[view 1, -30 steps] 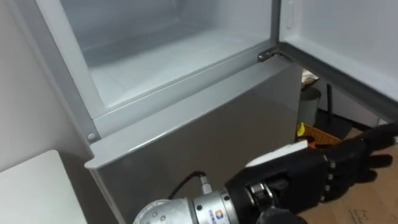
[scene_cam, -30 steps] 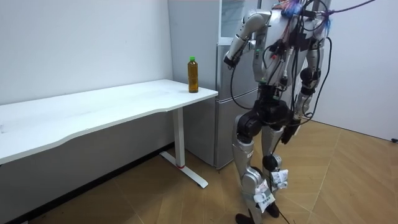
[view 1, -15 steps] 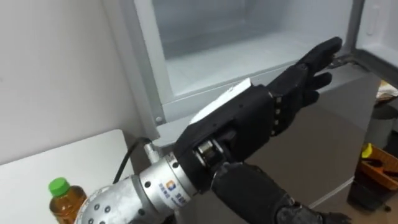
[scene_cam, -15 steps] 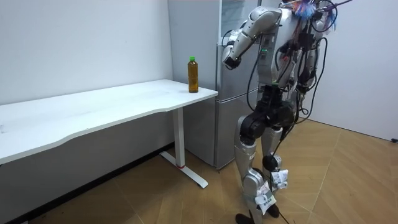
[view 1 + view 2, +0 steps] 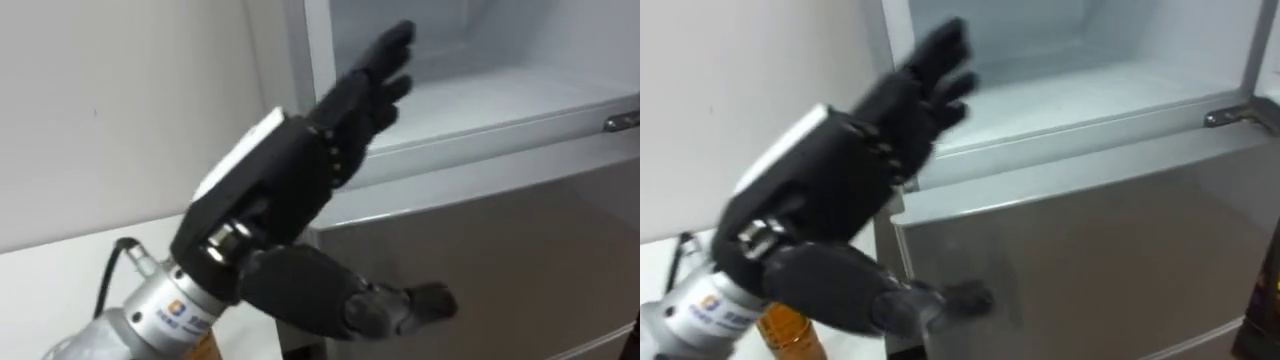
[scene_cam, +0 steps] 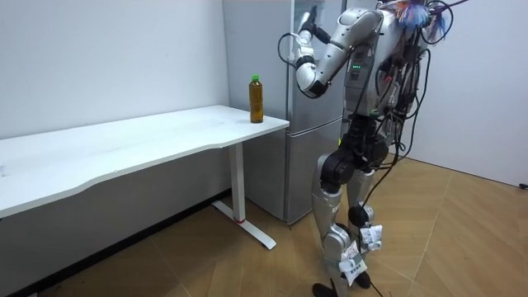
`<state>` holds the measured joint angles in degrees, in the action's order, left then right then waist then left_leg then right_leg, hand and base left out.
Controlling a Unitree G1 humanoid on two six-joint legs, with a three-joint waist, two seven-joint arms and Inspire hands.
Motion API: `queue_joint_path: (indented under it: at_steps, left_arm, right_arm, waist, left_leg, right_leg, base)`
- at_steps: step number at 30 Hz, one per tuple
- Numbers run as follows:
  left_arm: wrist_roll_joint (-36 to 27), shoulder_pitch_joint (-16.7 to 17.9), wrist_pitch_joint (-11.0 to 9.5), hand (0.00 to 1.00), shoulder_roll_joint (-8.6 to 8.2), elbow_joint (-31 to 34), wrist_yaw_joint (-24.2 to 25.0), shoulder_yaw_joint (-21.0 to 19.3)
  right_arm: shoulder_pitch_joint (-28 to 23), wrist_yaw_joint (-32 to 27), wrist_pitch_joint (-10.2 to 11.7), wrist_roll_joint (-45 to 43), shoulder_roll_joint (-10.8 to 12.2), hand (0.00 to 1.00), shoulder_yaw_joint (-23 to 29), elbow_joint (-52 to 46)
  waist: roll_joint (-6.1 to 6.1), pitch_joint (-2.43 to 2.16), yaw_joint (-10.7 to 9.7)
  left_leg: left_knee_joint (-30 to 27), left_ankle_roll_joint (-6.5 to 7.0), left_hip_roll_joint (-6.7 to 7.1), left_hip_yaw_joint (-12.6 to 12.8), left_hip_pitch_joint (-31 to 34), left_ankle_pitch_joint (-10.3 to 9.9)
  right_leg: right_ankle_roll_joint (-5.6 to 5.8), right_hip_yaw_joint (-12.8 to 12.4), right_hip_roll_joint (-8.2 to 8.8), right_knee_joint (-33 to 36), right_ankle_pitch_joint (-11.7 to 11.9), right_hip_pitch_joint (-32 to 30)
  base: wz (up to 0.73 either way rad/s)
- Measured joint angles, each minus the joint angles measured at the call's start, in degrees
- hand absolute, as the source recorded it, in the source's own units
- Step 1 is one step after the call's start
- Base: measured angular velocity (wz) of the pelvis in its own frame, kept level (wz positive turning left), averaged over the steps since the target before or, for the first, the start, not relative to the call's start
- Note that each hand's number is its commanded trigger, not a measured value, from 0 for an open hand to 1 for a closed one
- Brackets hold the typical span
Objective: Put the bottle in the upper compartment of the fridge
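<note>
In front of the fridge (image 5: 500, 260) with its upper compartment (image 5: 500, 95) open, the left hand (image 5: 280, 175) is raised, fingers (image 5: 385, 50) straight and empty, because the bottle (image 6: 256, 99) stands on the worktop (image 6: 165, 136) corner nearby, not yet grasped.

Plain white wall (image 6: 107, 58), long white table (image 6: 124, 148) (one leg showing), herringbone wood floor (image 6: 462, 247)

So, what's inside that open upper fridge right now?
A bare white floor in the upper fridge, nothing on it; the raised left robot hand hides its near left corner.
</note>
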<state>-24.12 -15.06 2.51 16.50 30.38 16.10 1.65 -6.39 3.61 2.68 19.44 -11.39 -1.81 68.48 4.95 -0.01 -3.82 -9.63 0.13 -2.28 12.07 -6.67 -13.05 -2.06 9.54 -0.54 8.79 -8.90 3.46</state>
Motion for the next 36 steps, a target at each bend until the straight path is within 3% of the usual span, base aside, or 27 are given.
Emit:
queue_joint_path:
  at_steps: [3,6,8,13,17,20,23,25,29,30,31,32,34,36]
  left_arm:
    - [-0.06,0.09,-1.21,0.00,0.00,0.04,-3.15,-5.65]
    - [0.23,1.18,-3.75,0.00,-0.01,0.16,-5.34,-10.88]
    - [2.43,3.75,-4.75,0.00,-0.08,0.28,-6.94,-15.26]
    - [4.18,10.22,-5.75,0.00,-0.60,0.87,-11.74,-19.76]
    - [5.07,15.94,-6.98,0.00,-2.78,0.57,-15.30,-23.12]
    - [5.13,20.07,-7.59,0.00,-3.03,-0.70,-19.75,-25.27]
    - [6.41,21.89,-8.61,0.00,-3.57,-3.11,-23.30,-26.52]
    - [7.53,24.07,-10.11,0.00,-4.59,-6.86,-26.22,-27.29]
    - [8.80,28.46,-10.32,0.00,-5.21,-13.75,-30.58,-27.93]
    - [9.01,28.77,-10.43,0.00,-5.53,-14.51,-30.98,-27.94]
    - [9.08,29.55,-10.53,0.00,-6.08,-16.07,-31.68,-27.98]
    - [8.83,30.75,-10.55,0.00,-6.52,-17.46,-32.12,-28.17]
    - [8.49,32.53,-11.16,0.00,-6.69,-20.52,-32.60,-28.38]
    - [7.59,33.74,-11.72,0.00,-6.97,-24.28,-33.72,-28.32]
  right_arm:
    - [-0.35,0.01,0.35,0.14,0.12,0.00,0.43,0.07]
    - [-0.81,0.06,0.47,-0.65,0.34,0.00,0.97,-0.80]
    - [-1.43,0.14,0.85,-2.18,0.78,0.00,2.02,-1.73]
    - [-2.61,0.13,1.50,-2.14,0.80,0.00,2.07,-1.86]
    - [-3.28,0.21,1.65,-2.36,1.04,0.00,2.34,-2.46]
    - [-4.37,0.12,1.70,-3.73,1.17,0.00,3.16,-4.06]
    - [-4.96,0.21,1.80,-3.98,1.28,0.00,3.66,-4.49]
    - [-6.03,0.24,2.55,-4.03,2.02,0.00,5.65,-4.58]
    - [-6.71,0.23,2.78,-4.32,2.08,0.00,6.50,-4.99]
    - [-6.71,0.23,2.78,-4.41,2.08,0.00,6.56,-4.98]
    - [-6.76,0.26,2.89,-4.88,2.12,0.00,7.25,-4.99]
    - [-7.09,0.25,3.02,-5.28,2.13,0.00,7.78,-5.43]
    - [-7.60,0.32,3.47,-5.23,2.20,0.00,8.68,-6.70]
    - [-7.83,0.25,3.60,-5.10,2.20,0.00,9.05,-6.67]
  waist:
    - [0.02,-0.02,1.51]
    - [-0.01,-0.01,3.19]
    - [0.12,-0.09,3.99]
    - [0.16,-0.12,6.30]
    - [-0.53,0.04,7.26]
    - [-0.72,0.08,7.47]
    - [-0.93,0.15,7.39]
    - [-0.95,0.15,7.45]
    - [-0.47,-0.03,7.78]
    - [-1.02,0.20,7.84]
    - [-0.61,-0.09,8.29]
    - [-1.03,0.12,8.59]
    - [-1.04,0.02,8.73]
    - [-1.63,0.31,8.95]
  left_leg:
    - [-0.04,0.00,0.04,-0.25,-0.01,0.00]
    - [0.00,0.00,0.03,-0.53,-0.04,0.00]
    - [0.00,0.00,0.03,-1.41,-0.02,0.00]
    - [-0.02,0.00,0.08,-1.98,-0.08,0.00]
    - [-0.07,0.00,0.19,-2.75,-0.65,0.00]
    - [-0.13,0.00,0.67,-3.13,-1.16,0.00]
    - [-0.20,0.01,0.83,-4.09,-1.05,0.00]
    - [-0.31,0.01,0.97,-4.69,-0.86,0.00]
    - [-0.23,0.01,1.00,-4.88,-0.80,0.00]
    - [-0.18,0.01,0.98,-4.88,-0.80,0.00]
    - [-0.10,0.01,0.97,-4.87,-0.91,0.00]
    - [0.04,0.01,1.03,-4.83,-1.13,0.00]
    - [0.00,0.01,1.09,-4.91,-1.25,0.00]
    - [0.02,0.01,1.07,-5.02,-1.26,-0.01]
  right_leg:
    - [0.05,0.20,0.07,-0.12,-0.03,0.30]
    - [0.12,0.31,0.13,-0.10,-0.08,0.53]
    - [0.20,0.94,0.29,-0.12,-0.14,0.76]
    - [0.35,1.80,0.57,-0.23,-0.37,1.31]
    - [0.39,2.22,0.63,-0.16,-0.66,2.15]
    - [0.42,2.26,0.69,-0.06,-1.10,2.52]
    - [0.41,3.25,0.94,-0.01,-1.37,2.55]
    - [0.46,3.81,1.14,0.08,-1.80,2.55]
    - [0.46,4.03,1.18,0.16,-1.88,2.54]
    - [0.46,4.06,1.19,0.33,-1.88,2.54]
    - [0.46,4.04,1.21,0.51,-1.93,2.53]
    - [0.48,4.03,1.28,0.83,-2.13,2.53]
    - [0.53,4.09,1.34,0.83,-2.24,2.67]
    - [0.56,4.09,1.35,0.78,-2.26,2.73]
  base:
    - [0.04]
    - [0.00]
    - [0.12]
    - [0.13]
    - [0.10]
    - [0.06]
    - [0.14]
    - [0.17]
    - [0.02]
    - [0.00]
    - [-0.04]
    - [-0.04]
    - [0.02]
    - [0.02]
